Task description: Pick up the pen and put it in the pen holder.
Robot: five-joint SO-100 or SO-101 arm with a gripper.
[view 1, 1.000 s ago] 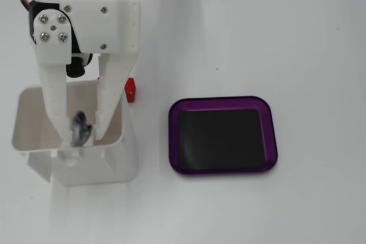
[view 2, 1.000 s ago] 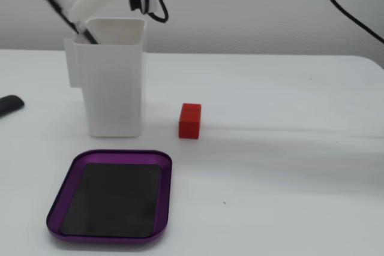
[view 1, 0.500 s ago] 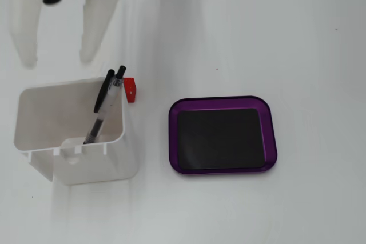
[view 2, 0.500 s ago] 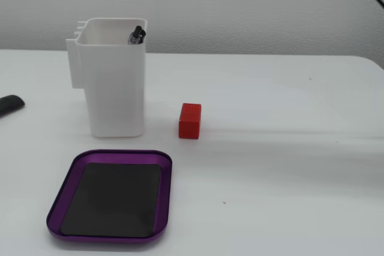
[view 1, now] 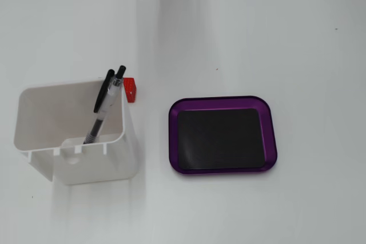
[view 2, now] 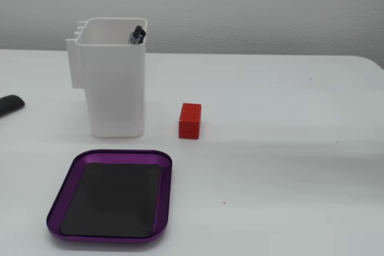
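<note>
Purple tray (view 2: 57, 205) with a black inlay, nearest in a fixed view, holds nothing. Behind it stands the white pen holder (view 2: 117, 88); the pen (view 1: 106, 107) leans inside it, tip down, cap at the rim. A red block (view 2: 189, 121) sits just beside the holder. No gripper appears, so its jaws cannot be judged.

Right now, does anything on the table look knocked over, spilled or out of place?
Nothing stands out. The pen leans inside the white pen holder, which stands upright. The purple tray lies flat and empty, and the small red block sits upright beside the holder. No gripper is in view.
</note>
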